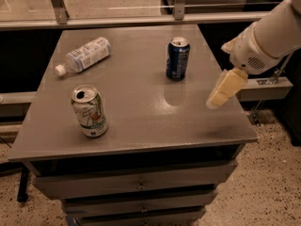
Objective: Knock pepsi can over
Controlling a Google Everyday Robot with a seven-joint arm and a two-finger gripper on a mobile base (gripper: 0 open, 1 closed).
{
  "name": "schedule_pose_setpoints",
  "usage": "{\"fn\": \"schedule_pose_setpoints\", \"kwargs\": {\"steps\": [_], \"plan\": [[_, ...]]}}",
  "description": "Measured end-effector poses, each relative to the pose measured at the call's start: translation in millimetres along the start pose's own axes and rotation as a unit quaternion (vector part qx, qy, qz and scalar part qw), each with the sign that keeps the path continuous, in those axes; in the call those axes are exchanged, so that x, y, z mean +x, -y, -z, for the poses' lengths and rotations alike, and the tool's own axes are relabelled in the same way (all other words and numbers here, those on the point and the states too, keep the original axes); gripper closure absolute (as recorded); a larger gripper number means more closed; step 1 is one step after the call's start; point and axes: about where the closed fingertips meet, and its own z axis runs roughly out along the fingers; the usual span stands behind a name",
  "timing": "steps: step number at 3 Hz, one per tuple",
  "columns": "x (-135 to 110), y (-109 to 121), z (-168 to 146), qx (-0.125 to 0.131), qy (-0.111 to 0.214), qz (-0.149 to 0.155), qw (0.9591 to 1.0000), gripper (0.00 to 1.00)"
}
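Seemingly with fingers (225,88) spread, the gripper (221,73) hangs tilted downward over the table (141,126) edge, apart from the pepsi can (178,59).

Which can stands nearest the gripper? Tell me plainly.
The dark blue pepsi can, upright toward the back of the table. The gripper hangs over the table's right side, much closer to that can than to the white-and-green can at front left.

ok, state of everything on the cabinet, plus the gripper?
Dark blue aluminium Pepsi can: upright, untouched.
White-and-green 7UP can: upright, opened.
Clear plastic bottle, white cap: on its side, capped.
Cream gripper: at the right edge of the grey cabinet top, not touching the Pepsi can.
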Motion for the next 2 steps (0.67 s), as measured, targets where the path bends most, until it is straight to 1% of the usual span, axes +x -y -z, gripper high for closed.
{"fn": "schedule_pose_setpoints", "kwargs": {"steps": [1, 2], "plan": [[-1.3, 23.5, -30.5, 0.006, 0.05, -0.054, 0.9973, 0.0], [-15.2, 36.8, -59.7, -0.006, 0.111, -0.102, 0.9885, 0.0]]}}
